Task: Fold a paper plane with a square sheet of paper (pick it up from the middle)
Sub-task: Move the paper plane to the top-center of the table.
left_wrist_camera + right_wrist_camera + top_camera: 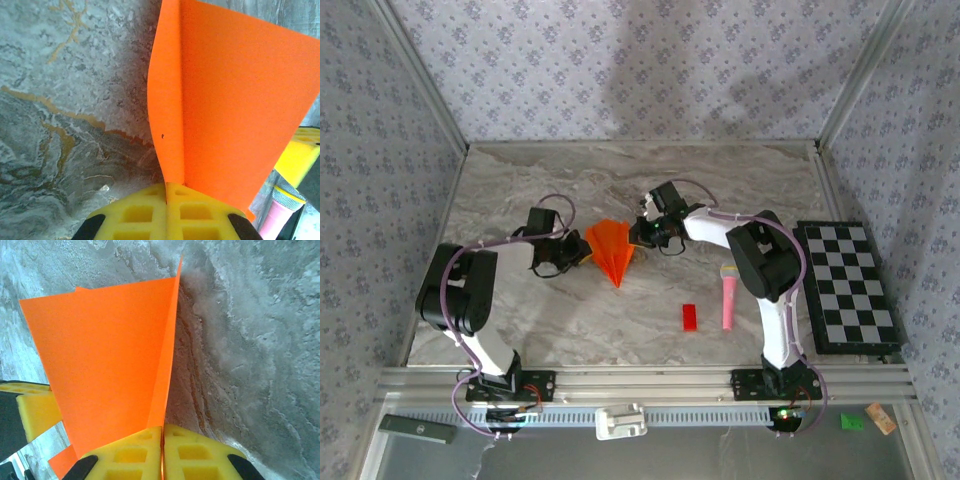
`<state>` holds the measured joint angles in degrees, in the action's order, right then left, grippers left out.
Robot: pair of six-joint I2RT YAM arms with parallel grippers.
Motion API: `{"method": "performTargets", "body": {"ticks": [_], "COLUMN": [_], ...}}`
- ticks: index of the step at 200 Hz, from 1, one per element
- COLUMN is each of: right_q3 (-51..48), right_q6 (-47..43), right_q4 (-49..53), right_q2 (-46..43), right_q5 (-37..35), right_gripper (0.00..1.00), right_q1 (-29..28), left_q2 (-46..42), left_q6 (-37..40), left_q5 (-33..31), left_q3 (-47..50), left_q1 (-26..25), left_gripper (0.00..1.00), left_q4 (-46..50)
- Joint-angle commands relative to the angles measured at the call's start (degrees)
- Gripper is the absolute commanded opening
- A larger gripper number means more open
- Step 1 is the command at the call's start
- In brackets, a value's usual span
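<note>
Nearest you, a small red block [689, 316] lies flat on the marble table [750, 185]. The pink toy microphone [729, 297] lies just beside it on the right, and a checkerboard [848, 287] sits along the right edge past the right arm.

Farther in, around the middle of the table, you have the orange paper [611, 250]. It is already folded into a pointed wedge, with the tip toward you and the broad end away. Both arms meet on it, your left gripper [582, 250] at its left side and your right gripper [638, 238] at its far right corner.

In the left wrist view, the left gripper [166, 189] has its yellow fingers [137, 215] pressed together, with the paper's edge [235, 110] pinched in the seam between them. The sheet rises from there along a sharp crease, a narrow flap on the left and a broad panel on the right. At that view's right edge you can see a yellow finger of the other gripper and the microphone's mesh head [289, 196].

In the right wrist view, the right gripper [162, 432] is likewise clamped flat on the paper [105, 355], with the crease running up from between its pads. The left gripper's yellow finger [37, 407] shows behind the sheet at the lower left.

From above, the tip seems to rest on or just over the marble; you can't tell which.

Farthest back stands the patterned wall [620, 60].
</note>
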<state>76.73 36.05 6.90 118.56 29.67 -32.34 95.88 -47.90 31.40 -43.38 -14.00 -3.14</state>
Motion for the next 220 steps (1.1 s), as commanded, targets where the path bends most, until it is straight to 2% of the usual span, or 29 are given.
{"method": "performTargets", "body": {"ticks": [1, 55, 91, 110, 153, 183, 220], "right_q3": [-0.63, -0.12, 0.36, 0.56, 0.71, 0.98, 1.19], "right_q6": [1.30, 1.15, 0.62, 0.74, 0.60, 0.86, 0.91], "right_q4": [-0.80, -0.07, 0.57, 0.81, 1.19, 1.19, 1.18], "right_q2": [0.91, 2.03, 1.59, 1.50, 0.97, 1.10, 1.14], "right_q5": [1.38, 2.12, 2.50, 2.64, 2.58, 2.64, 2.69], "right_gripper": [0.10, 0.11, 0.11, 0.11, 0.12, 0.12, 0.12], "right_q1": [-0.23, -0.19, -0.22, -0.23, -0.25, -0.29, -0.40], "left_q2": [0.32, -0.41, -5.70, -9.14, -10.99, -7.84, -3.34], "left_q6": [-0.26, 3.51, 4.66, 4.97, 4.20, 2.80, 1.97], "left_q5": [-0.69, -2.20, -4.24, -5.91, -9.46, -12.43, -12.44], "left_q3": [-0.30, -3.60, -4.73, -4.80, -6.34, -7.87, -10.07], "left_q1": [-0.35, -0.35, -0.46, -1.06, -7.29, -11.02, -13.19], "left_gripper": [0.06, 0.17, 0.30, 0.33, 0.35, 0.34, 0.33], "left_q4": [-0.43, 6.60, 11.33, 13.80, 17.93, 18.86, 19.25]}}
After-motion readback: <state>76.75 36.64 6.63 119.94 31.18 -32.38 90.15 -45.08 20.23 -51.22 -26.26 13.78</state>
